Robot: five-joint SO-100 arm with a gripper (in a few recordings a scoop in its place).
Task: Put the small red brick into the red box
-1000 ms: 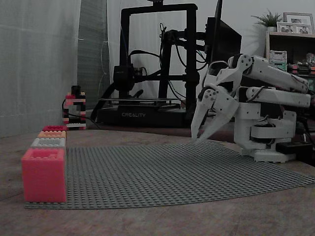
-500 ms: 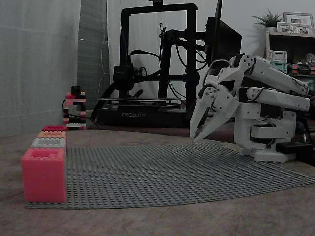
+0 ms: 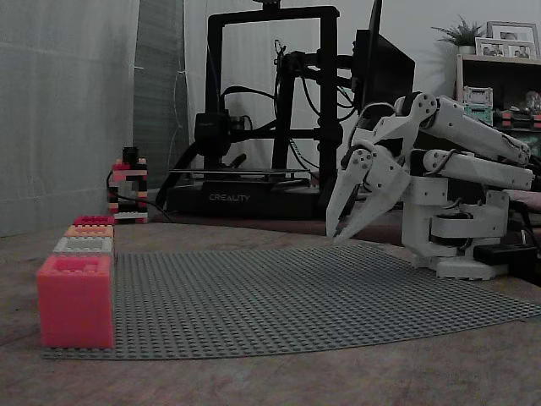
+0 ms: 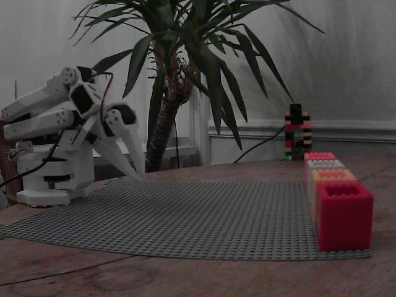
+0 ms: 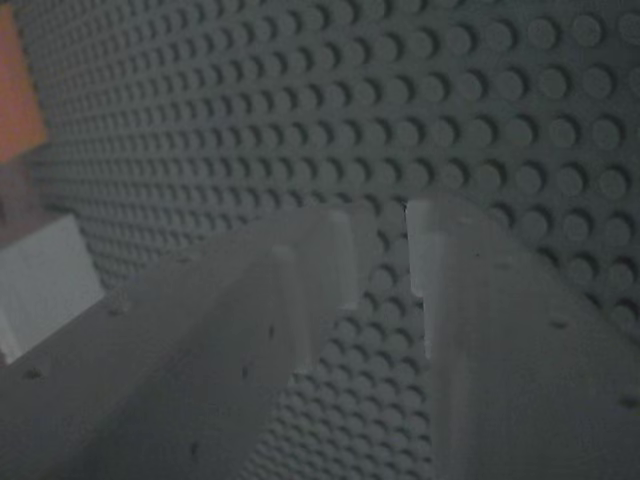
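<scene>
- A grey baseplate (image 3: 296, 288) is covering the counter (image 3: 254, 385).
- The red box (image 3: 74, 300) is standing at its 9 o'clock edge.
- The hand (image 3: 336, 235) is hovering at 1 o'clock, narrow, empty.

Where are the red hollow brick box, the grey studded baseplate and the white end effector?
red hollow brick box (image 3: 74, 306): in a fixed view, on its front wall.
grey studded baseplate (image 3: 279, 296): in a fixed view, on its bare middle.
white end effector (image 3: 335, 238): in a fixed view, midway between its fingertips.
</scene>
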